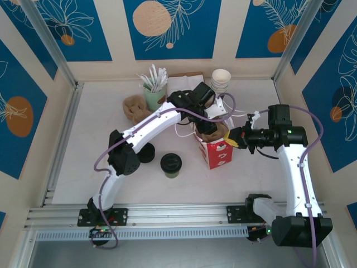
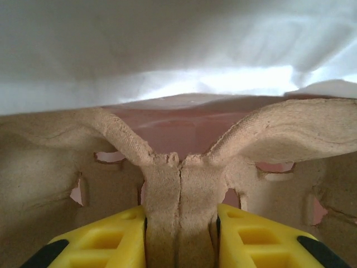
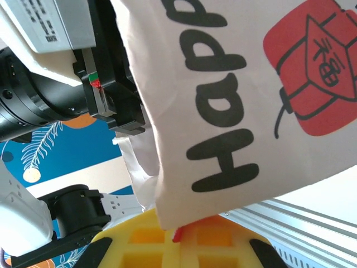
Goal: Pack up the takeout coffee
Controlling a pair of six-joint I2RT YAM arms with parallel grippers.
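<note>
The step in hand looks like preparing the bag rather than moving the drink. The left claw (image 2: 179,226) is pressed onto the central ridge of a brown pulp cup carrier (image 2: 268,134) and holds it down inside the white-and-red paper bag (image 1: 216,154). The bag's white walls rise ahead of and above the claw's fingers. The right claw (image 3: 178,237) is pressed together on the bag's edge, the printed side just above its yellow fingers, and seems to be steadying the mouth. The takeout coffee (image 1: 170,164) is not yet packed. It stands on the counter (image 1: 95,139), well apart from the left claw, back toward that arm's base and off to its left. A short black stack of lids (image 1: 146,152) sits just beside it, farther left. The cup is upright, its long axis vertical and its black lid pointing straight up at the overhead camera. Being round, it faces no particular way sideways. The next move probably calls for seating the carrier flat at the bag's bottom and letting go of the ridge. The left claw would then lift clear without dragging the bag and take the cup by its body. It should be kept level while the right claw holds the mouth wide.
</note>
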